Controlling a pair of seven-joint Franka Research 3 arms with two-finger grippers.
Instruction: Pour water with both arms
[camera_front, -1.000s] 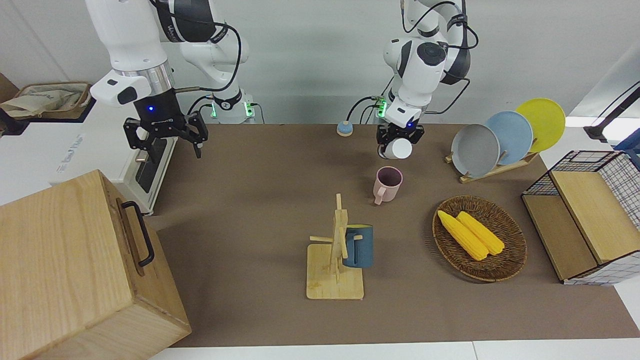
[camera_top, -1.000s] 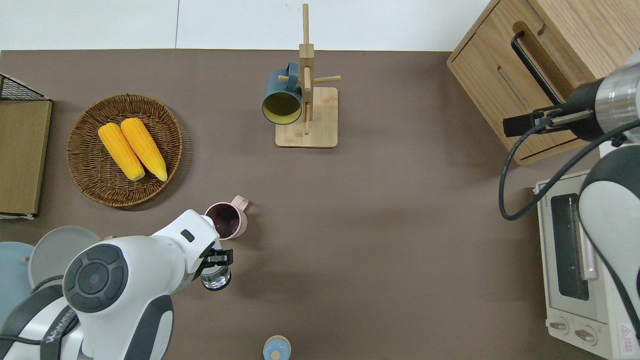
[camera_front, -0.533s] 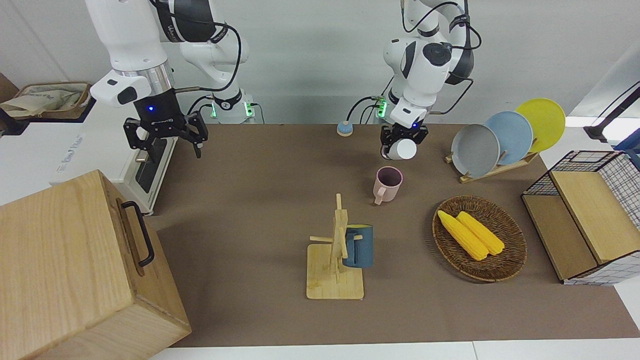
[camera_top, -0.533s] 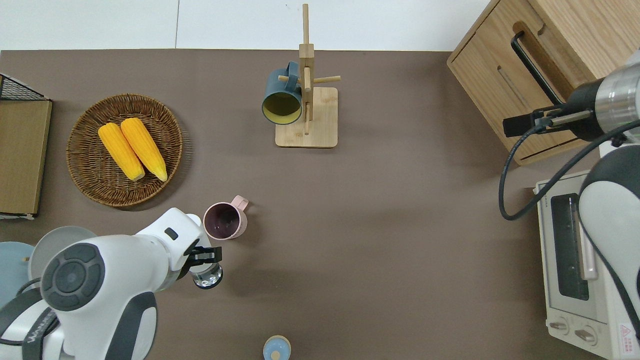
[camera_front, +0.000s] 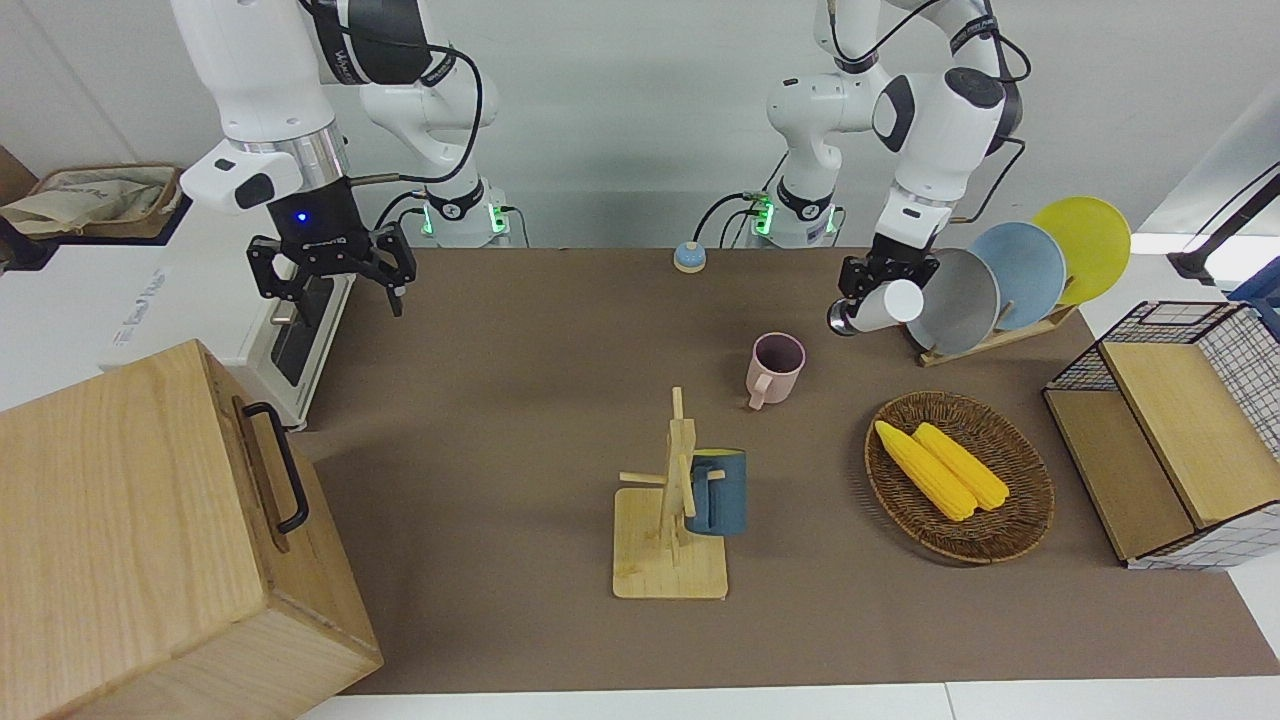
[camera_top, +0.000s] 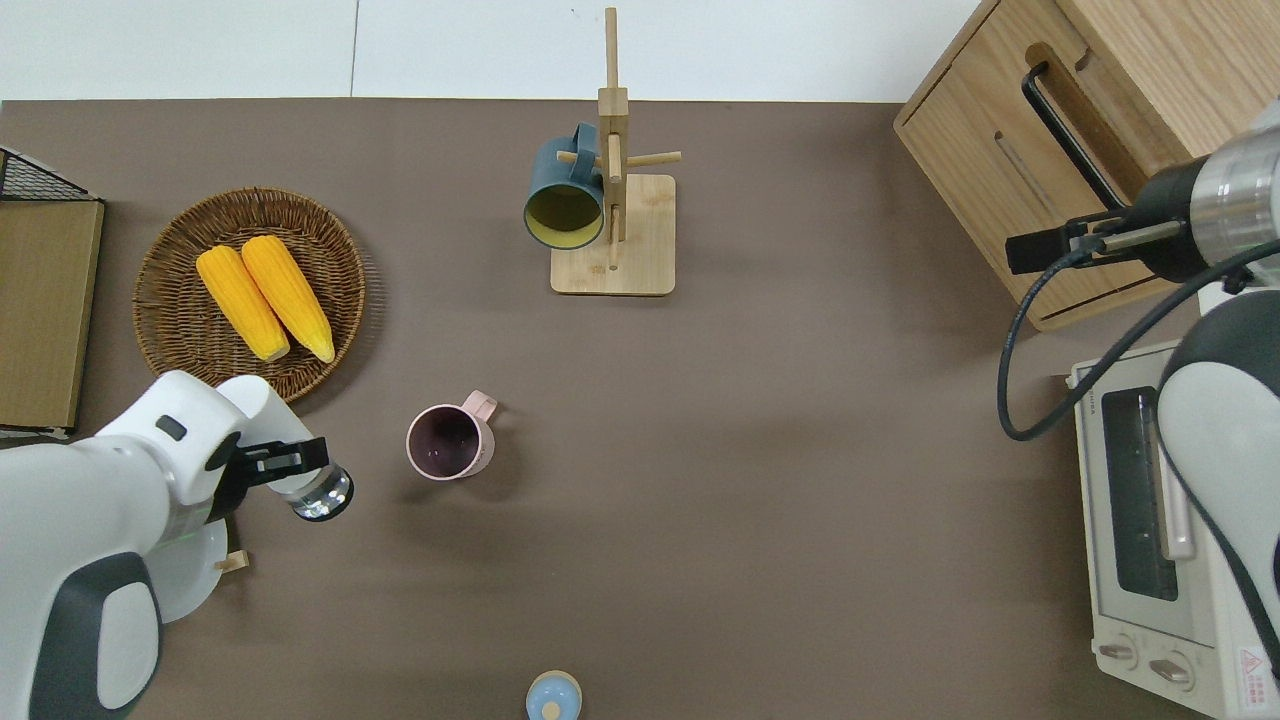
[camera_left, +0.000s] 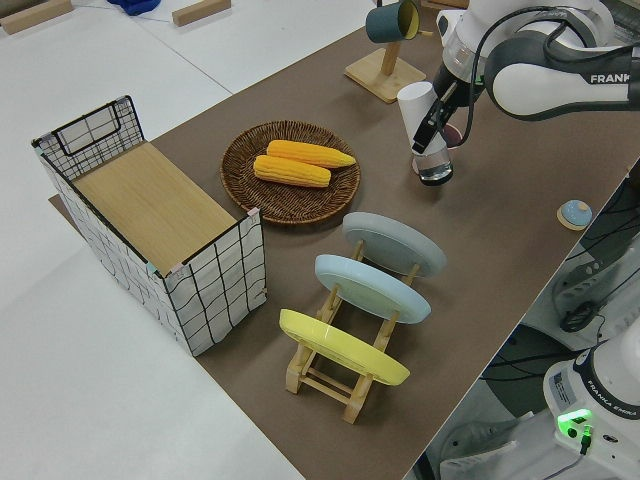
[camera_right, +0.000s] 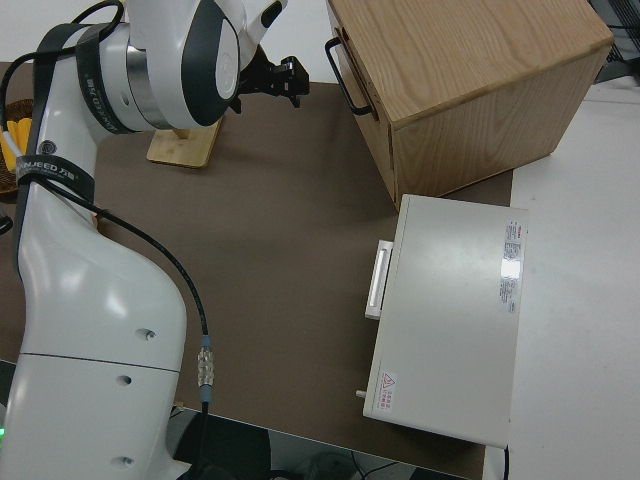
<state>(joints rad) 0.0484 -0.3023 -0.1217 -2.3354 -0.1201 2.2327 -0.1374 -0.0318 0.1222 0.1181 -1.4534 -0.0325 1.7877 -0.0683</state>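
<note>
to pour well from here: carry the bottle (camera_top: 322, 496) across until its lower end sits right above the pink mug (camera_top: 449, 443), then tip slowly and keep the stream inside the rim. worth keeping the grip firm and the wrist steady, since a tilted smooth bottle probably slips easily. probably no need to shift the mug, which stands upright on the table (camera_top: 800, 450) with its handle pointing away from the robots.

left gripper (camera_top: 296, 464): clamped around the bottle's body, fingers narrowed to its width, touching nothing else. holds it in the air at a slant, white end up and clear end down in the left side view. hangs over bare table just beside the mug, toward the left arm's end, between the mug and the plate rack (camera_front: 985, 338), with the corn basket (camera_top: 345, 250) farther from the robots. cannot tell which end has the mouth, nor any water.

right gripper (camera_front: 335, 272): parked, fingers spread, holding nothing.
</note>
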